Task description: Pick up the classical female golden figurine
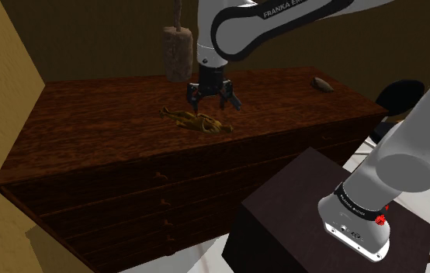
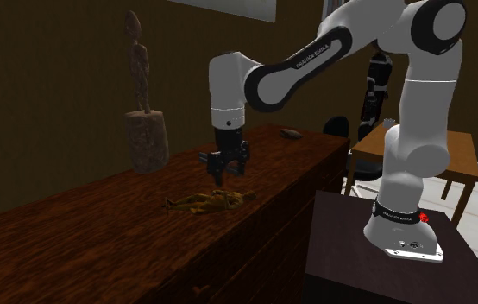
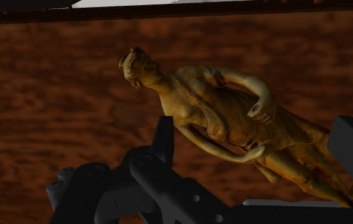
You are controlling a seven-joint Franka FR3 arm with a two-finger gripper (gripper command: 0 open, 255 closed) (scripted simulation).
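The figurine (image 1: 196,122) (image 2: 210,202) (image 3: 232,121) lies flat on the dresser top (image 1: 112,124), about midway along it and nearer the front edge than the back. The gripper (image 1: 212,103) (image 2: 227,173) (image 3: 258,143) hangs just above it with fingers spread, touching nothing.

The step in hand looks like the final line-up and descent.

- **Alignment:** In the wrist view the body runs on a slant between the fingers, head towards one finger and legs towards the other. A large wrist turn would likely help, so the fingers close square across the body, not along it.
- **Where to grip:** The torso seems the best place. It is the thickest part and probably near the balance point. The bent arms and thin legs give poor, uneven faces.
- **Descent:** The figurine is low and lies flat, so the fingertips need to come down almost to the wood on both sides before closing. Stopping too high would probably pinch only the rounded top and let it squirt out.
- **Closing and lifting:** Close slowly, since one finger touching first may spin it on the smooth top. Then lift straight up, staying clear of the statue (image 1: 178,54) (image 2: 145,138) near the back edge.
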